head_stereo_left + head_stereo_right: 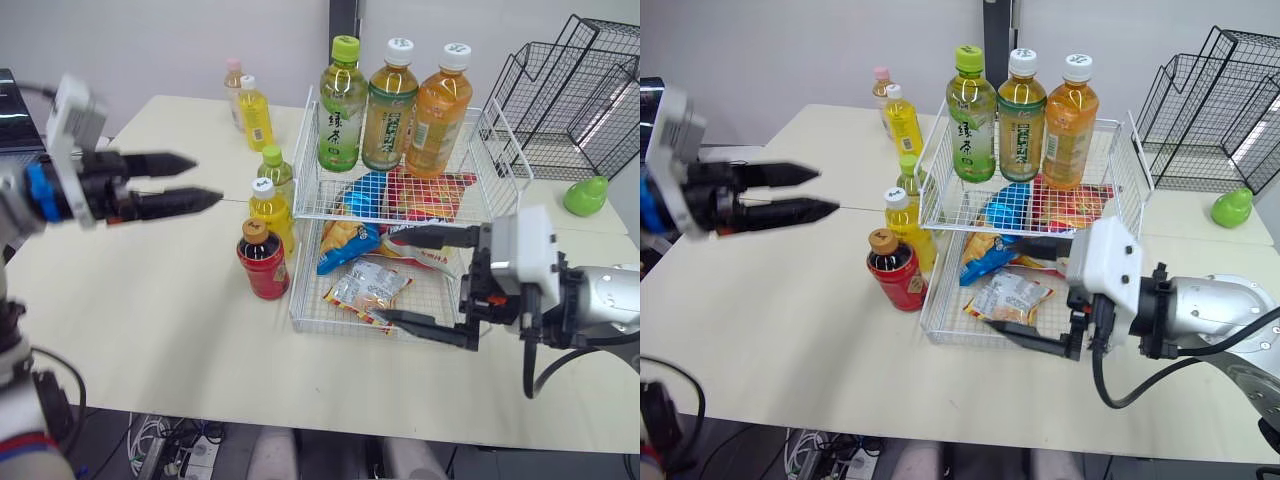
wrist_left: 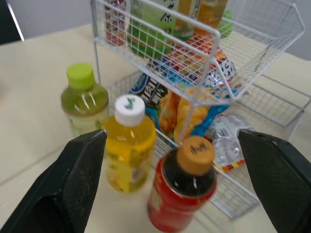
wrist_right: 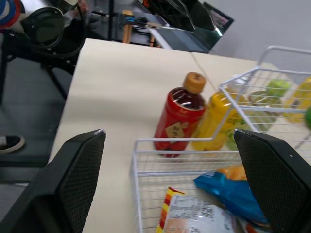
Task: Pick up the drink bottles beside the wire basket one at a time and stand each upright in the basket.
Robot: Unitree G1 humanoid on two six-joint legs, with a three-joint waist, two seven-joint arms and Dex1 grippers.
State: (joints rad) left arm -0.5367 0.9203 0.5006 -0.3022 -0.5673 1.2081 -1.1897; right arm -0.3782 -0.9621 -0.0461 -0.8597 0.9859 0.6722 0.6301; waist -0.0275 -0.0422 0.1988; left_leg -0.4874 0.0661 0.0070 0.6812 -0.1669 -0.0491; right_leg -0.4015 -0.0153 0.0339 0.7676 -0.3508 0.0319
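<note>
Approach step; left pincer [image 1: 205, 180] released, empty, at 10 o'clock of red bottle [image 1: 263, 262]; the bottle stands on table [image 1: 150, 330], just beside wire basket [image 1: 292, 318], at its 9 o'clock; right pincer [image 1: 410, 278] released; next: lower and clench around the bottle.

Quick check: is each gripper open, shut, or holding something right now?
Left gripper: open, holding nothing.
Right gripper: open, holding nothing.
</note>
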